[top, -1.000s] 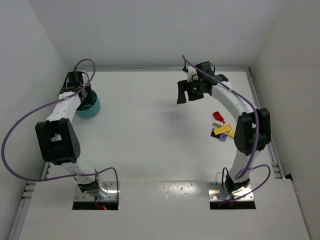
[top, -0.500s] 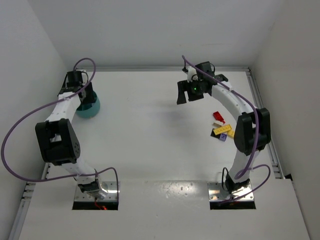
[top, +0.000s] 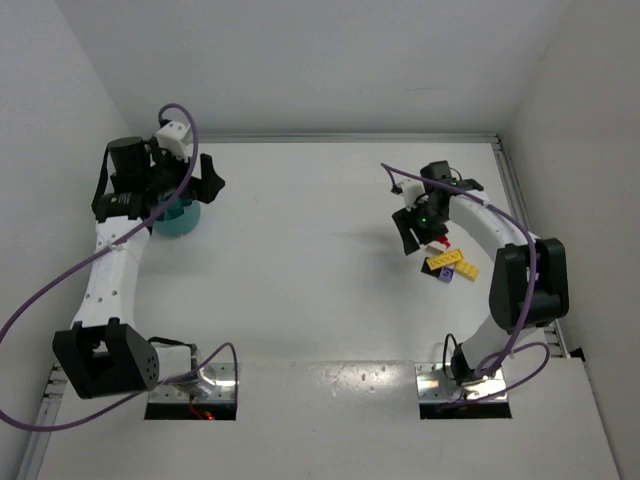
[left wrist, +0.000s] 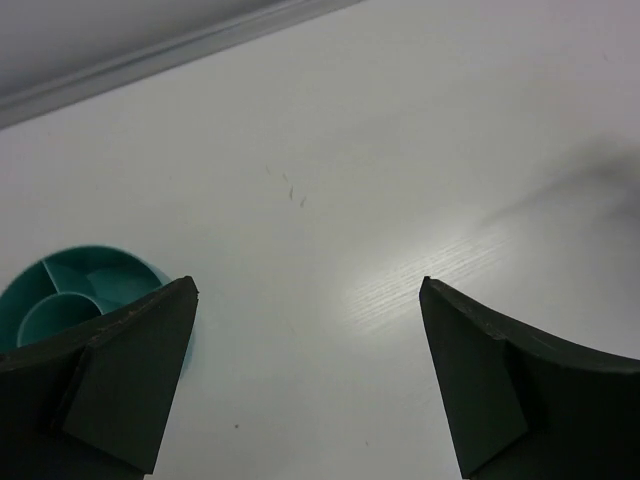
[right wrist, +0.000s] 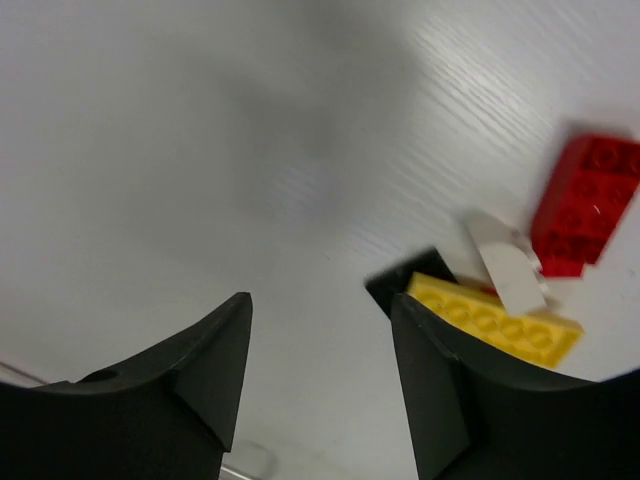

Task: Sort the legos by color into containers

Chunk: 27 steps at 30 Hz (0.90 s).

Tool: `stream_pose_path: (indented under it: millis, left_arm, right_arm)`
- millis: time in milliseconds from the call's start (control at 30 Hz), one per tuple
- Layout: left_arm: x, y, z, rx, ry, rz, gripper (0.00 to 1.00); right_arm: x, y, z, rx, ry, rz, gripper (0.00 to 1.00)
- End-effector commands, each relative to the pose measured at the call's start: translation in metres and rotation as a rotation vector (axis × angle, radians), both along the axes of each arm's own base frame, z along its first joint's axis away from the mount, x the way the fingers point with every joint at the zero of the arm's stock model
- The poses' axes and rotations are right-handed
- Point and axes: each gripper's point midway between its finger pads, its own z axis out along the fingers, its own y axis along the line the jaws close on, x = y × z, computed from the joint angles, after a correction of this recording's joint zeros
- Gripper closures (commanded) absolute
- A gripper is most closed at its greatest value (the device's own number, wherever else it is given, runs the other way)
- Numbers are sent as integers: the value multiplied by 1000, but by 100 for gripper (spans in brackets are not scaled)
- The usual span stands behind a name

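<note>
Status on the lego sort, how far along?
Done: nothing visible; the teal bowl compartments in view look empty, part hidden. In hand: nothing; left gripper and right gripper open. Remaining: red brick, yellow brick, pale piece, dark piece on the table beside the right gripper.

The teal bowl (left wrist: 100, 275) sits on a white table (left wrist: 350, 150), as do a red brick (right wrist: 585, 200), a yellow brick (right wrist: 495, 320) and a pale piece (right wrist: 505, 272).

Top cam sits high behind the arm bases, looking down on the whole surface (top: 300, 250); left wrist cam sits well above it with the teal bowl (left wrist: 70, 290) at 8 o'clock, right wrist cam hangs closer over the legos (right wrist: 495, 320) at 4 o'clock, both shared with top.
</note>
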Motion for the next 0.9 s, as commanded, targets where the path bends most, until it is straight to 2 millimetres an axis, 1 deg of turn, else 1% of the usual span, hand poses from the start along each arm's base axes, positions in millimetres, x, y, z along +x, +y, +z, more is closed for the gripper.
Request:
stream_pose_path:
  millis: [0, 33, 67, 100, 133, 167, 200, 233, 267, 333, 367, 400, 433, 467, 500, 567, 600, 667, 700, 733, 867]
  left_arm:
    - [-3, -22, -14, -35, 68, -65, 0]
    - [-6, -38, -18, -19, 81, -91, 0]
    - [-5, -42, -19, 9, 78, -90, 0]
    - [-3, -40, -28, 56, 89, -52, 0]
    - [-7, -53, -34, 66, 84, -78, 0]
    - [-10, -58, -31, 93, 52, -99, 0]
    - [-13, -65, -35, 110, 52, -129, 0]
    - [-15, -70, -33, 127, 33, -146, 0]
    - [-20, -82, -37, 128, 40, -180, 0]
    - [-19, -88, -36, 140, 18, -179, 0]
    - [-21, -95, -39, 140, 16, -199, 0]
    - [-21, -95, -39, 140, 16, -199, 0]
    - [-24, -99, -37, 139, 5, -210, 0]
    - [-23, -98, -37, 143, 5, -202, 0]
    - [-24, -100, -32, 146, -14, -202, 0]
    - [-24, -98, -37, 151, -5, -194, 0]
    - [-25, -101, -37, 151, -6, -203, 0]
    - [-24, -98, -37, 160, -5, -186, 0]
    - [-25, -102, -37, 160, -6, -196, 0]
    - [-24, -100, -37, 165, -6, -187, 0]
    - [-24, -100, -38, 175, -7, -175, 0]
  right_arm:
    - [-7, -44, 20, -133, -52, 46, 42]
    - [-17, -56, 23, -153, -29, 18, 42]
    - [-19, -66, 26, -193, -34, 4, 42]
    - [-24, -73, 27, -211, -28, 2, 42]
    - [-30, -79, 25, -228, -22, 1, 42]
    - [-31, -89, 30, -267, -57, 19, 38]
    - [-40, -95, 25, -276, -41, 31, 37]
    - [-43, -99, 24, -283, -41, 44, 37]
    - [-45, -102, 23, -275, -43, 66, 35]
    - [-51, -103, 20, -255, -21, 72, 35]
    - [-54, -103, 17, -244, 1, 78, 35]
    - [-57, -104, 11, -248, 18, 98, 35]
    - [-64, -106, 6, -239, 38, 103, 35]
    - [-68, -108, -2, -235, 45, 124, 34]
    - [-71, -104, -5, -210, 52, 144, 34]
    - [-78, -103, -17, -187, 85, 150, 34]
    - [-78, -101, -19, -177, 95, 162, 34]
    - [-76, -101, -29, -175, 116, 164, 34]
    - [-77, -101, -32, -173, 128, 165, 34]
    - [-81, -103, -36, -170, 147, 158, 34]
    - [-73, -104, -42, -174, 130, 165, 34]
